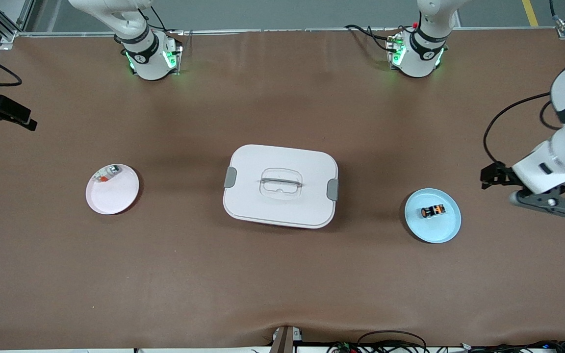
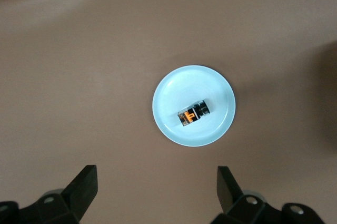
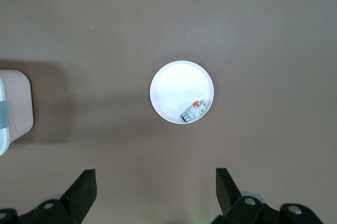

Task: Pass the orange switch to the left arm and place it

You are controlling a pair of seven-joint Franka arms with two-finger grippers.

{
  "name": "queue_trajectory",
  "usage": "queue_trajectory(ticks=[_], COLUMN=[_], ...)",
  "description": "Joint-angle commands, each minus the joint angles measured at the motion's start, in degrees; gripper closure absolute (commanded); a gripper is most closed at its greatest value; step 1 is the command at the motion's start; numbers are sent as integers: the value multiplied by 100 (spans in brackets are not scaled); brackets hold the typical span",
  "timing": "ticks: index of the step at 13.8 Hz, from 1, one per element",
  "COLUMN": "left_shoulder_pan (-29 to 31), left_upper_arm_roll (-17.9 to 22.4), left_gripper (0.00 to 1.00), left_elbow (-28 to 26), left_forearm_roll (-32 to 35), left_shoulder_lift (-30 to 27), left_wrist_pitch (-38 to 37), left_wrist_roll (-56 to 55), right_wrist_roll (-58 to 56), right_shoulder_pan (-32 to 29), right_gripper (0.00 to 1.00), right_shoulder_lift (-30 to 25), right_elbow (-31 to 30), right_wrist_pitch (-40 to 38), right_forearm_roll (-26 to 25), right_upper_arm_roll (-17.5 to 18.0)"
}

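Observation:
The orange switch [image 1: 433, 211] [image 2: 193, 115] lies on its side on a light blue plate [image 1: 447, 228] [image 2: 174, 92] toward the left arm's end of the table. My left gripper [image 1: 494, 175] [image 2: 157, 187] hangs open and empty high over the bare table beside that plate. The white box [image 1: 280, 185] [image 3: 13, 103], with grey side clips, stands in the middle of the table. My right gripper [image 1: 12, 116] [image 3: 155, 187] is open and empty, up over the table's edge at the right arm's end.
A pale pink plate [image 1: 115, 193] [image 3: 174, 87] lies toward the right arm's end, with a small silver-green-red piece [image 1: 106, 174] [image 3: 194, 111] at its rim. The two arm bases [image 1: 151, 56] [image 1: 416, 54] stand along the table's edge farthest from the front camera.

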Motion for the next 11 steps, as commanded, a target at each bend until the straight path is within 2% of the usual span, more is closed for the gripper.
queue_trajectory(ticks=[1,4,7,8,9,11], left_shoulder_pan=[242,471,734,596,264,-465], left_upper_arm_roll=[-13,5,-4,22,144,959], left_gripper=[0,0,0,0,0,0], left_elbow=[6,111,357,393,402,384], left_forearm_roll=[-149,-62,-167,-280,-299,-430], left_shoulder_lift=[-336,-547,-487,-564,-591,-872], left_wrist_pitch=[-234,-568,-630,-630,-647,-787], left_wrist_roll=[-6,152,380,407,311,-13], right_wrist_roll=[9,18,18,18,18,18], right_shoulder_pan=[-75,-75,-75,-75,-75,-66], right_gripper=[0,0,0,0,0,0], right_shoulder_lift=[-149,-185,-246,-299,-360,-413], right_elbow=[-78,-149,-227,-315,-403,-492], right_wrist_pitch=[-44,-9,70,157,219,299], right_forearm_roll=[-65,-56,-56,-56,-56,-56], right_upper_arm_roll=[80,80,80,80,80,89])
